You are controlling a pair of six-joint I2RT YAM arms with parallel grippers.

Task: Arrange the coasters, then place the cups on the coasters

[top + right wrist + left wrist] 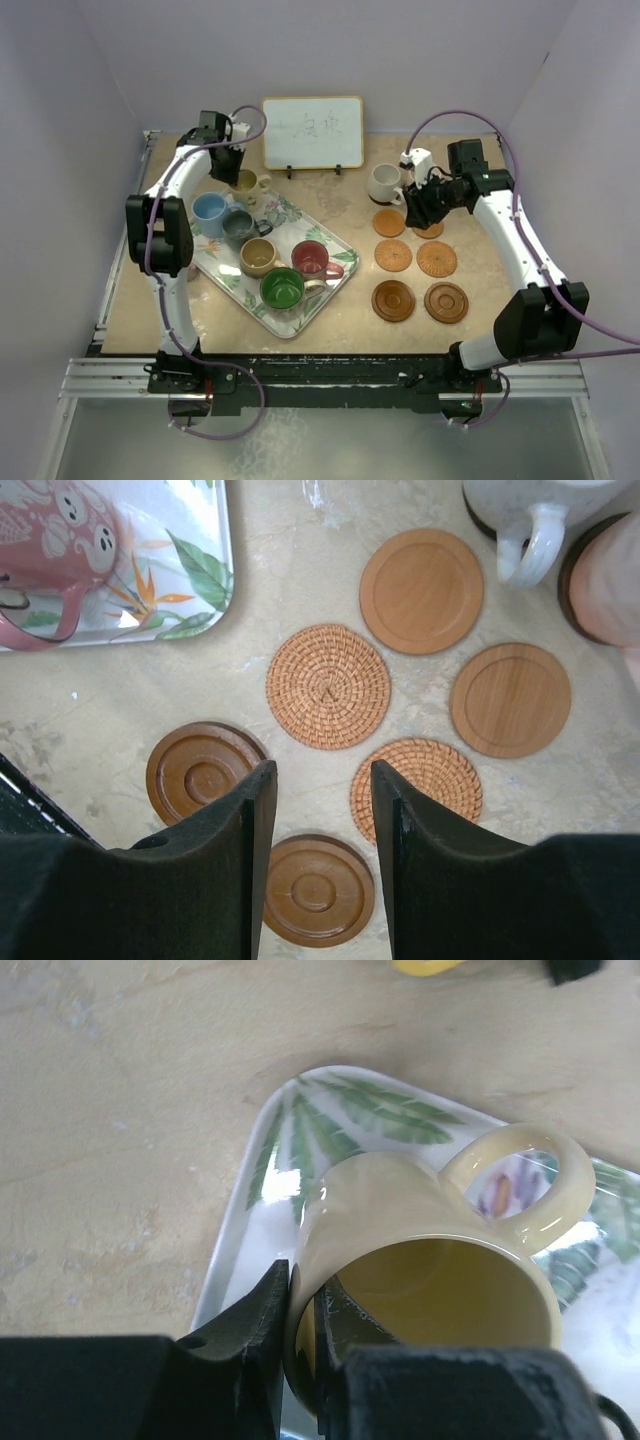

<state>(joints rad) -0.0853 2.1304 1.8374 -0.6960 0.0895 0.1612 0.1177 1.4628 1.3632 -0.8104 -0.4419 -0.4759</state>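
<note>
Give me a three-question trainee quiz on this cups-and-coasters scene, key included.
1. True or false: the left gripper is shut on the rim of the yellow cup.
2. How many coasters lie bare in the right wrist view?
3. The right gripper is: A) holding a coaster; B) open and empty; C) shut on a cup.
Key: 1 true; 2 six; 3 B.

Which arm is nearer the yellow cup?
Left. The left arm pinches the yellow cup in its jaws at the tray corner; the right arm hangs over the coasters, far off.
</note>
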